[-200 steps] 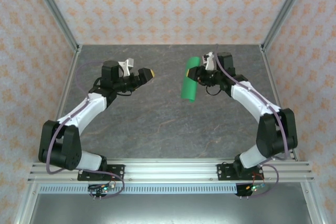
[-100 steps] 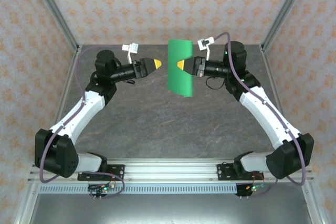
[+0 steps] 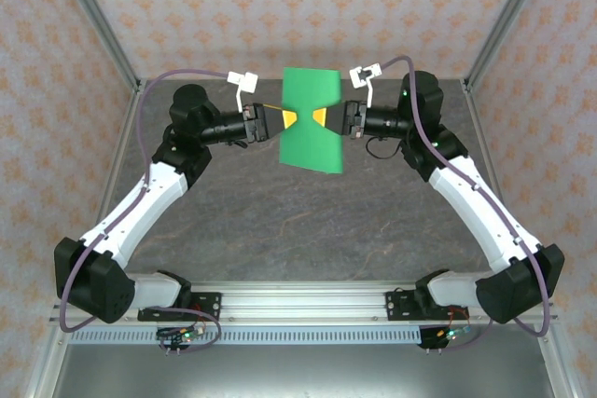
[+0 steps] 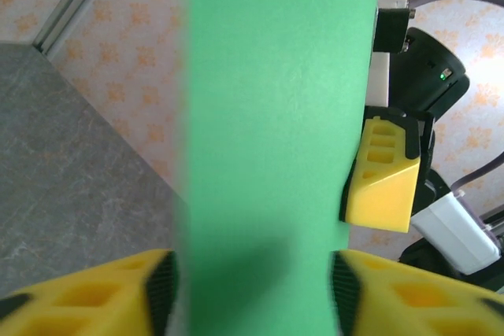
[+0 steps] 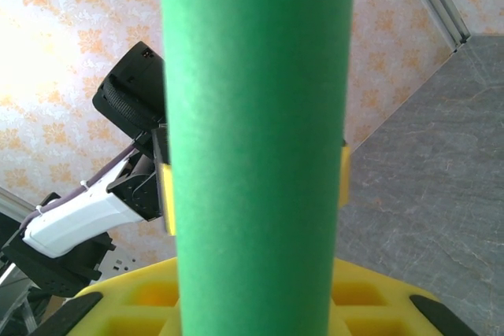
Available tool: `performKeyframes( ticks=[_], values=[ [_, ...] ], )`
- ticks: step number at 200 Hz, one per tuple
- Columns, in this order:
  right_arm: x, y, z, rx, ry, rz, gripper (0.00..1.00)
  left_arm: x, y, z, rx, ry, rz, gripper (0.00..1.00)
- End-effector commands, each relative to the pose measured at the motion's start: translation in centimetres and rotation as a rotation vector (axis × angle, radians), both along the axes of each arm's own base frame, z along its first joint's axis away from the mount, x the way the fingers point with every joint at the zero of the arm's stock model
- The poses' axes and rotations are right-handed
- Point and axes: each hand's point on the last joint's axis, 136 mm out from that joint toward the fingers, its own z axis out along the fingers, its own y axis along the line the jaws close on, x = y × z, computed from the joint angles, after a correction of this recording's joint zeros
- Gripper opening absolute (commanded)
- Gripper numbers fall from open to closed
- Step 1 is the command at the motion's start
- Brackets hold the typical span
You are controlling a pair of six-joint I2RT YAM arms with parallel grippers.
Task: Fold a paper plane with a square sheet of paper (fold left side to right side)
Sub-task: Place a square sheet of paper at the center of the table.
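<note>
Left gripper (image 3: pixel 290 116) has reached the green sheet (image 3: pixel 312 144).

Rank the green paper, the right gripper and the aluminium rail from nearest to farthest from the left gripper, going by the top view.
From the left gripper:
1. Green paper: right at its tip, raised over the back of the table.
2. Right gripper: just across the paper, on the right side.
3. Aluminium rail: farthest, along the near edge.
</note>
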Motion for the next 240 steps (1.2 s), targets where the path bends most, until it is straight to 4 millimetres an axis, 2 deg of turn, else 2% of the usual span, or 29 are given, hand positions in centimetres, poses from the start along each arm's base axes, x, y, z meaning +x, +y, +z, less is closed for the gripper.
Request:
performKeyframes(
  ticks=[1,17,47,59,75,85,109,127,152,163,174,201,217,240],
  values=[
    [-0.7,-0.3,1.3,-0.004,-0.073,-0.009,0.31,-1.1,0.1,1.5,-0.007,-0.054,-0.004,0.32],
    [-0.6,-0.5,0.9,-0.023,-0.074,-0.028,0.32,-0.9,0.2,1.0,0.009,-0.050,0.013,0.18],
    [0.1,-1.0,-0.3,-0.076,-0.061,-0.076,0.35,-0.5,0.4,-0.5,0.039,-0.021,0.042,0.03],
    [0.6,-1.3,-1.1,-0.115,-0.054,-0.114,0.41,-0.2,0.5,-1.6,0.060,0.004,0.056,0.00],
    [1.6,-2.2,-2.9,-0.201,-0.038,-0.199,0.56,0.4,0.8,-3.6,0.110,0.046,0.091,0.00],
    [2.7,-3.3,-4.5,-0.286,-0.022,-0.283,0.68,0.8,1.0,-5.6,0.156,0.092,0.117,0.00],
    [5.3,-6.8,-8.7,-0.497,0.029,-0.498,0.82,2.2,1.6,-11.7,0.253,0.236,0.185,0.00],
    [6.4,-8.4,-11.3,-0.598,0.073,-0.583,0.88,3.2,2.1,-17.1,0.320,0.373,0.233,0.00],
    [7.8,-8.6,-14.6,-0.638,0.150,-0.624,0.89,4.7,3.4,-24.5,0.429,0.553,0.317,0.00],
    [8.4,-8.2,-16.1,-0.632,0.190,-0.625,0.88,5.3,3.9,-27.0,0.474,0.605,0.345,0.00],
    [9.1,-7.5,-18.0,-0.619,0.244,-0.616,0.81,5.8,4.0,-29.2,0.515,0.639,0.349,0.00],
    [10.5,-5.2,-23.4,-0.601,0.405,-0.552,0.55,6.3,4.7,-33.1,0.633,0.688,0.347,0.00],
    [11.0,-4.0,-26.5,-0.588,0.496,-0.513,0.42,6.4,5.2,-34.0,0.679,0.693,0.347,0.00],
    [11.4,-3.4,-30.7,-0.603,0.594,-0.510,0.30,6.1,5.6,-34.3,0.701,0.692,0.341,0.00]
  ],
)
